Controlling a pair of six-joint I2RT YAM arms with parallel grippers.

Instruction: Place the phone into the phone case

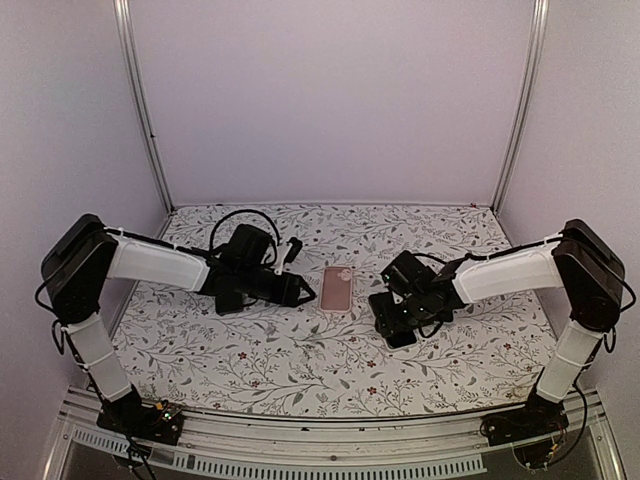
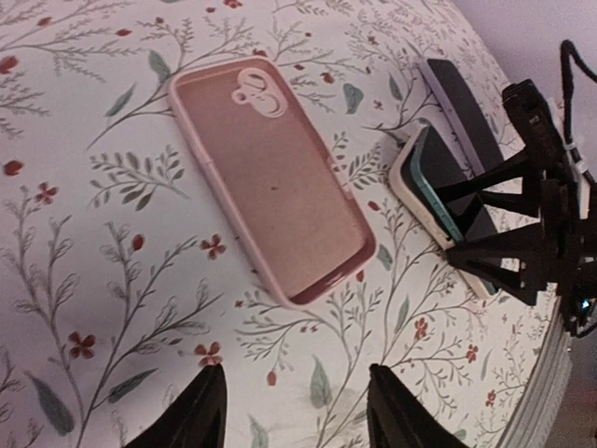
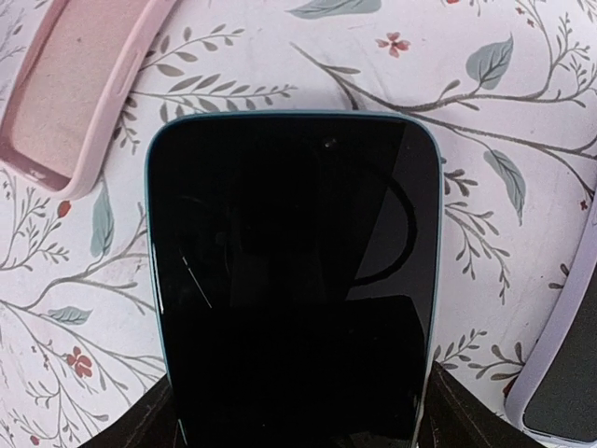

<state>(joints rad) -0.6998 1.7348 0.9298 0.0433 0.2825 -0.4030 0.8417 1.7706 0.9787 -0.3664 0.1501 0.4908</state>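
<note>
A pink phone case [image 1: 337,289] lies open side up in the middle of the flowered table; it also shows in the left wrist view [image 2: 270,177] and the right wrist view [image 3: 65,84]. My right gripper [image 1: 392,312] is shut on a phone [image 3: 294,280] with a black screen and a teal edge, holding it by its sides, tilted, just right of the case. The left wrist view shows the phone [image 2: 446,198] with its near end low by the table. My left gripper [image 1: 305,292] is open and empty, its fingertips [image 2: 205,411] just left of the case's near end.
A second flat dark item with a lavender rim [image 2: 459,98] lies on the table beyond the held phone; its corner shows in the right wrist view [image 3: 560,378]. White walls and metal posts [image 1: 150,130] enclose the table on three sides.
</note>
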